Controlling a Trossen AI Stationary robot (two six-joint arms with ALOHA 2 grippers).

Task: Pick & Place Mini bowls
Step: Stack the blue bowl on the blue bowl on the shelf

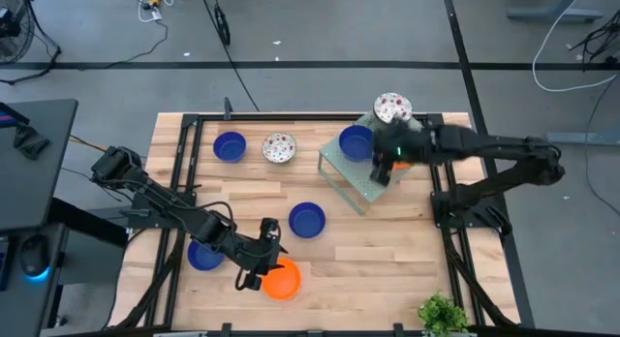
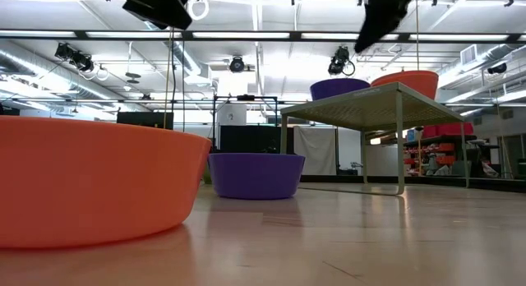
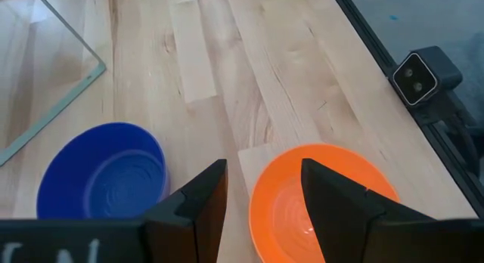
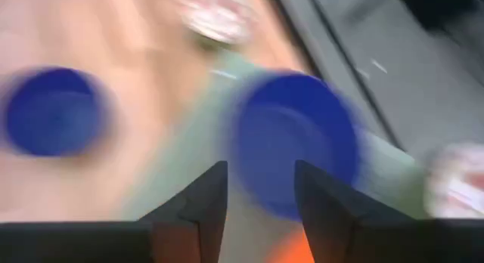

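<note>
on the wooden table (image 1: 387, 260), listed by edge and corner:
- near front edge, left of centre: orange mini bowl (image 1: 282, 279), with a dark blue mini bowl (image 1: 204, 255) just beside it toward the left edge.
- mid-table: dark blue mini bowl (image 1: 307, 220), alone.
- near back edge, left half: dark blue mini bowl (image 1: 230, 146) and white red-speckled mini bowl (image 1: 279, 148), side by side, apart.
- right half toward back edge: pale green perforated rack (image 1: 360, 180), carrying a dark blue mini bowl (image 1: 356, 142) at its back left corner, a speckled mini bowl (image 1: 392, 108) at its back right corner, and an orange mini bowl (image 1: 398, 164) partly hidden under the arm.

left gripper (image 1: 263, 263): over the left rim of the front orange bowl, fingers (image 3: 198, 206) parted and holding nothing, rim still well below them.
right gripper (image 1: 389, 159): over the rack beside the blue bowl, fingers spread and empty (view blurred, so apparently in motion).

risks, judged:
- pinch closing on a thin sloped rim: bowl tipping or squirting out toward the front edge.
- nudging the neighbouring blue bowl during the lift.
- right arm crossing the crowded rack: clipping a bowl or knocking the speckled one off the back corner.
</note>
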